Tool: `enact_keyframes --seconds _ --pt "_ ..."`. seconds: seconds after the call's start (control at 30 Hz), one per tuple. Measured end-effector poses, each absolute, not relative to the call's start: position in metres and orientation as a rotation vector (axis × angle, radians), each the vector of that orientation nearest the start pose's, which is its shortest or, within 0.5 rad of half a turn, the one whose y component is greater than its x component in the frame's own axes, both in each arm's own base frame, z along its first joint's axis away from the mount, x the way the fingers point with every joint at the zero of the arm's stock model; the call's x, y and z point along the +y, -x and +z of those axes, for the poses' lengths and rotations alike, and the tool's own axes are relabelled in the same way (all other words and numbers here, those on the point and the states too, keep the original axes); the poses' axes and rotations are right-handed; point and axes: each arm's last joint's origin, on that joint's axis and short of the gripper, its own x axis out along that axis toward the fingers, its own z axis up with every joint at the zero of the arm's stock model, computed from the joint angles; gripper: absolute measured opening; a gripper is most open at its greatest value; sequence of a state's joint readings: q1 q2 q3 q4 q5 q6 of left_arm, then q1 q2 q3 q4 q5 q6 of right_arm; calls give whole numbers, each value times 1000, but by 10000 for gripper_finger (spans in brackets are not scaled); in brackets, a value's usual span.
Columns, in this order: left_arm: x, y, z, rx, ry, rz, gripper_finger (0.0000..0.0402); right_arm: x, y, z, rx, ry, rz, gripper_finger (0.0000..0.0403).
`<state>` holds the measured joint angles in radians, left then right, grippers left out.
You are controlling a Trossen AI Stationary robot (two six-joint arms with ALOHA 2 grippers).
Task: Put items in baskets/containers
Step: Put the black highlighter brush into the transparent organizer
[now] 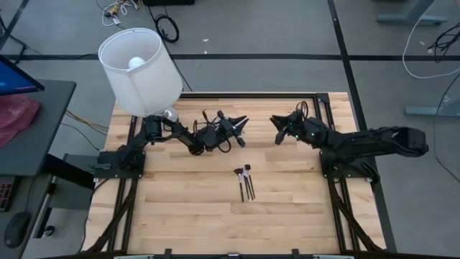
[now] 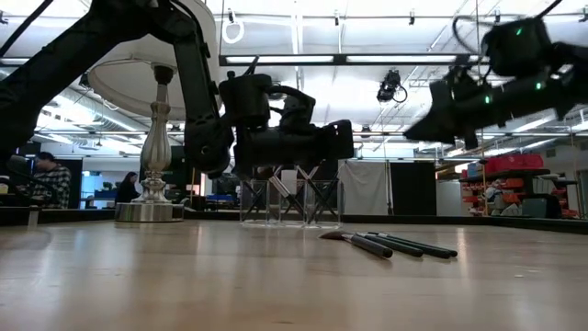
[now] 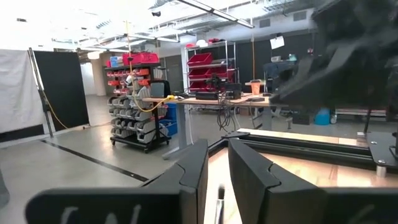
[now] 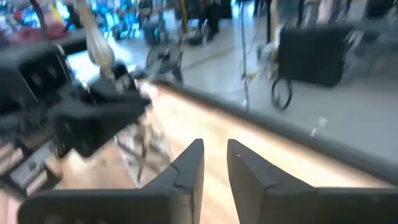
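Partway: some makeup brushes point(image 2: 292, 195) already stand in the clear container point(image 2: 290, 204) at the bench's point(image 1: 180, 216) far side, three brushes point(image 1: 245, 181) still lie mid-bench; left gripper point(image 1: 240, 126) over container and right gripper point(image 1: 277, 129) nearby, both slightly parted, holding nothing visible.

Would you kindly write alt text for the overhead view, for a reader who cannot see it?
Seen from above, three makeup brushes lie close together near the middle of a wooden table. Beyond them the left gripper and right gripper face each other, apart. A white-shaded lamp stands at the far left corner.
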<state>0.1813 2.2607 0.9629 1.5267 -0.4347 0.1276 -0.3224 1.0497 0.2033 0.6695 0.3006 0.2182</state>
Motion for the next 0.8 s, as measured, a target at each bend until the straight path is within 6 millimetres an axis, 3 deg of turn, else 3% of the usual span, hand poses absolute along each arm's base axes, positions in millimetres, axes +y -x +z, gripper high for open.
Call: enact_keyframes --seconds 0.13,0.3,0.5,0.67,0.8 --pt "79 -394 115 -209 -126 625 69 -72 -178 163 163 -241 -548 65" --pt "62 -395 146 -290 -156 595 69 -66 -182 164 178 -191 -359 61" --pt "32 -392 189 -326 -323 573 69 -44 -188 166 173 -137 -55 61" --pt "-3 -391 209 -149 -327 460 69 -21 -193 168 162 -84 67 61" --pt "-28 -385 207 89 -263 354 69 -6 -195 173 112 -26 92 61"
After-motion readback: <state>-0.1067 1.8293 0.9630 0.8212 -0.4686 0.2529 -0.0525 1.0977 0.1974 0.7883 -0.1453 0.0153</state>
